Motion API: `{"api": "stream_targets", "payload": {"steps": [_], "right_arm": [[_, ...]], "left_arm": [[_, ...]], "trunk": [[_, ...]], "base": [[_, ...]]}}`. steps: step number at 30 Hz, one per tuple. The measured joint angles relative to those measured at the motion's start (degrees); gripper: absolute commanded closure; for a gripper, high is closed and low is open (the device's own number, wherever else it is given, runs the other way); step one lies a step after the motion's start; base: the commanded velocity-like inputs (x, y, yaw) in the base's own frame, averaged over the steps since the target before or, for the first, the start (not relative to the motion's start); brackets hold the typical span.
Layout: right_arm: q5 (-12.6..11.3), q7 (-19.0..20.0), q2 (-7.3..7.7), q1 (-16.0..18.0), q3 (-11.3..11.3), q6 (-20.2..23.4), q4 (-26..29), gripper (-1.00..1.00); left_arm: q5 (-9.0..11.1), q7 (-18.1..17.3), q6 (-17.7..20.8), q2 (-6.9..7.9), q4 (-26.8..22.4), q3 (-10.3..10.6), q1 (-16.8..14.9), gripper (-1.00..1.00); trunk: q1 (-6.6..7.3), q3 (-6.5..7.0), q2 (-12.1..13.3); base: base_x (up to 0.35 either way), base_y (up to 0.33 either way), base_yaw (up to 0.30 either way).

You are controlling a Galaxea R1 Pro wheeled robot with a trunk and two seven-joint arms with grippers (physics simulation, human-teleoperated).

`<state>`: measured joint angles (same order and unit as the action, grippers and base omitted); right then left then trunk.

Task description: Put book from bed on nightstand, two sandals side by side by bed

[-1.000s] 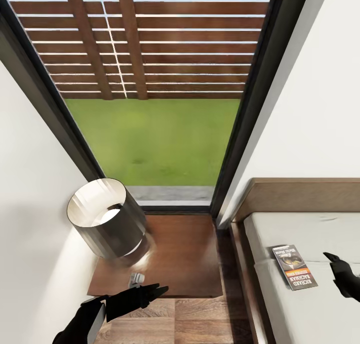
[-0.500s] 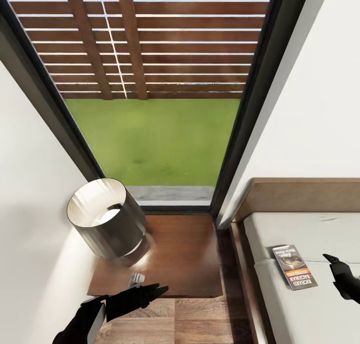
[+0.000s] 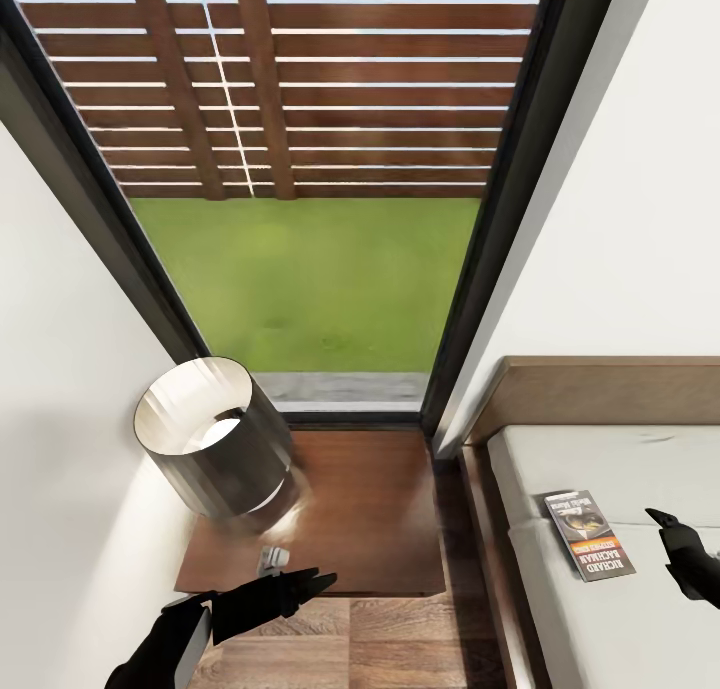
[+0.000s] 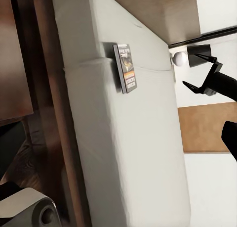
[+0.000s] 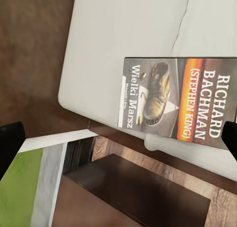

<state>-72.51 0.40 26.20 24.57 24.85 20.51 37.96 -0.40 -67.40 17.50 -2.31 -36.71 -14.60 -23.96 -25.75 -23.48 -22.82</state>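
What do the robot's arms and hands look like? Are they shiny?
Both are black and dull, not shiny. The left gripper has pointed, tapering fingers on a chunky black arm with a pale grey panel. The right gripper is black too, with angular, pointed fingers. No cables or markings show.

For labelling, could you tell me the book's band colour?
Orange, on the book; clearest in right wrist view.

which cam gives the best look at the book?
Right wrist view: the book is large there, cover lettering readable. Head view shows it small, flat on the bed. Left wrist view shows it small, on the mattress.
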Motion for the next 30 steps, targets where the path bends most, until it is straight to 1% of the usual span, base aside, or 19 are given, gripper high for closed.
{"api": "stream_targets", "payload": {"steps": [22,30], "right_arm": [[-0.04,0.48,-0.06,0.00,-0.26,-0.01,0.70,-1.00],[-0.03,0.48,-0.08,0.00,-0.27,-0.02,0.80,-1.00]], "left_arm": [[0.00,0.09,-0.02,-0.18,0.00,0.00,0.00,-1.00],[0.00,0.09,0.00,-0.43,0.00,0.00,0.00,-1.00]], "trunk": [[0.00,-0.02,0.00],[0.00,-0.63,0.00]], "base": [[0.000,0.000,0.000],[0.000,0.000,0.000]]}}
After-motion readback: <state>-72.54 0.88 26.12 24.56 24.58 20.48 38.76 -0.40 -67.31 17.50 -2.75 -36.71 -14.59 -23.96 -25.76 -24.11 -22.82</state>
